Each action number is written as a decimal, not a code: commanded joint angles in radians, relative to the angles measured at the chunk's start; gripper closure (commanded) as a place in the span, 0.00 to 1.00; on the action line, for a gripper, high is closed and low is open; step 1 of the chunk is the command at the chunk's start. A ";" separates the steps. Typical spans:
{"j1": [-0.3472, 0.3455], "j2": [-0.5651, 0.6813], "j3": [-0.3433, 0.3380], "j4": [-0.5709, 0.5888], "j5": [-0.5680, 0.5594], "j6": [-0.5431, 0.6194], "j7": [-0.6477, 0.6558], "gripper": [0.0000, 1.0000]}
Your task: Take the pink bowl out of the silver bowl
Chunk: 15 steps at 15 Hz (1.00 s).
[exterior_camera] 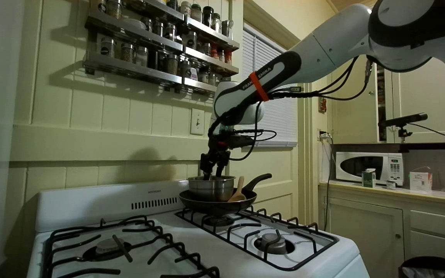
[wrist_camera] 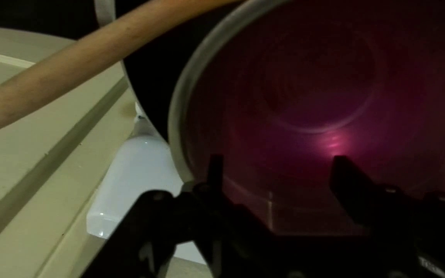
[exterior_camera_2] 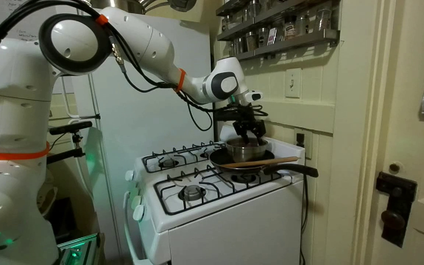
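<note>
— Found the pink bowl where?

— Spotted it inside the silver bowl, in the wrist view, looking dark magenta in the low light.

— Saw the gripper clamped or loose?

— Saw it loose, with the jaws well apart. Hung over the silver bowl in both exterior views, pointing down, with the fingers at or just within its rim. Could not tell touching from hovering beside the pink bowl.

— Checked under the silver bowl?

— Found a dark frying pan directly beneath it, and a white stove lower down beneath it.

— Noticed anything beside it?

— Noticed a wooden spoon lying in the pan just beside the silver bowl and reaching away from it.

— Looked above the silver bowl too?

— Saw a light switch above it, and a metal spice rack with jars higher above it.
</note>
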 commanded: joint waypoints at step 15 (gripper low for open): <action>0.021 0.018 -0.031 -0.073 -0.127 -0.024 0.063 0.33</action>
